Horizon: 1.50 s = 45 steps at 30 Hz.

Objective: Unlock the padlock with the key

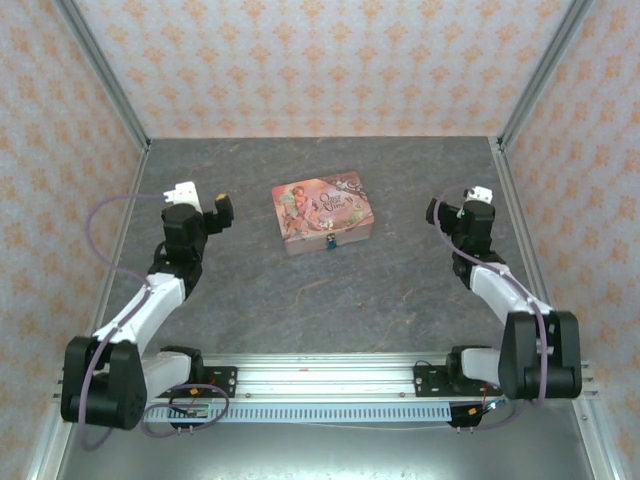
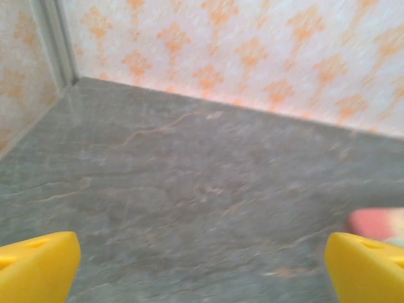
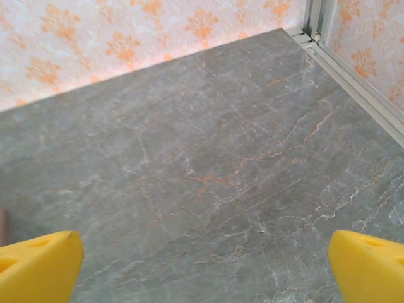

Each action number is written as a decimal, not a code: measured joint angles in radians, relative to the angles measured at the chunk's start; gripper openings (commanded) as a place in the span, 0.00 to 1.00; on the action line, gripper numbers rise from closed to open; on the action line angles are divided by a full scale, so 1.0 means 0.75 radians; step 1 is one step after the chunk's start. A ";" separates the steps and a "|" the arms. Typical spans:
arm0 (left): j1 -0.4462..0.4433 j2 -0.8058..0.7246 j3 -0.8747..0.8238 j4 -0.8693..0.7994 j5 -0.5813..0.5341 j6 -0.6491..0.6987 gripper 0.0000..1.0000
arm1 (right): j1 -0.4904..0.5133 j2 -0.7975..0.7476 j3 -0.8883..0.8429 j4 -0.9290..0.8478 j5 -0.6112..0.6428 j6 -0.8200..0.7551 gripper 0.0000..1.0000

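Top external view: a pink tin box [image 1: 322,212] with pictures on its lid lies flat near the middle of the grey table [image 1: 400,290]. Its long side runs left to right, with the right end turned a little toward the back. Walls [image 1: 320,60] with an orange pattern stand around the table on three sides.

The padlock [image 1: 329,243] sits at the near edge of the tin, about halfway along that edge and right up against it. It is tiny next to the tin, and it looks blue-green. It looks a bit longer from front to back than from side to side (it is too small to say which way its metal loop points).

The two arms stand well apart from the tin, one on each side, with bare table between each arm and the tin.

In the left wrist view, the left gripper [image 2: 202,271] is spread wide, with its yellow fingertips [image 2: 38,265] at the two bottom corners and nothing between them. A blurry pink bit of the tin peeks in at the right edge. In the right wrist view, the right gripper [image 3: 205,268] is spread wide too, above bare table.
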 measured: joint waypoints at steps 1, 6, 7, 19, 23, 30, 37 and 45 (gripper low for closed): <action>0.000 -0.017 0.035 -0.041 0.033 -0.047 0.97 | 0.009 -0.038 0.018 -0.074 -0.017 0.024 0.99; -0.070 -0.071 0.066 -0.209 0.208 -0.313 0.95 | 0.139 -0.187 0.070 -0.429 -0.132 0.200 1.00; -0.106 -0.071 0.060 -0.230 0.231 -0.352 0.95 | 0.181 -0.203 0.071 -0.488 -0.141 0.233 0.99; -0.564 -0.017 -0.051 -0.250 0.325 -0.701 0.92 | 0.789 -0.126 -0.002 -0.853 -0.257 0.604 0.71; -0.618 0.035 -0.051 -0.215 0.323 -0.735 0.92 | 0.889 -0.038 -0.002 -0.866 -0.262 0.664 0.63; -0.657 0.090 -0.051 -0.204 0.313 -0.763 0.93 | 1.039 0.107 -0.002 -0.867 -0.225 0.743 0.55; -0.664 0.101 -0.040 -0.204 0.281 -0.767 0.93 | 1.127 0.174 0.031 -0.872 -0.124 0.819 0.51; -0.665 0.114 -0.010 -0.203 0.258 -0.767 0.93 | 1.216 0.317 0.142 -0.897 -0.039 0.863 0.41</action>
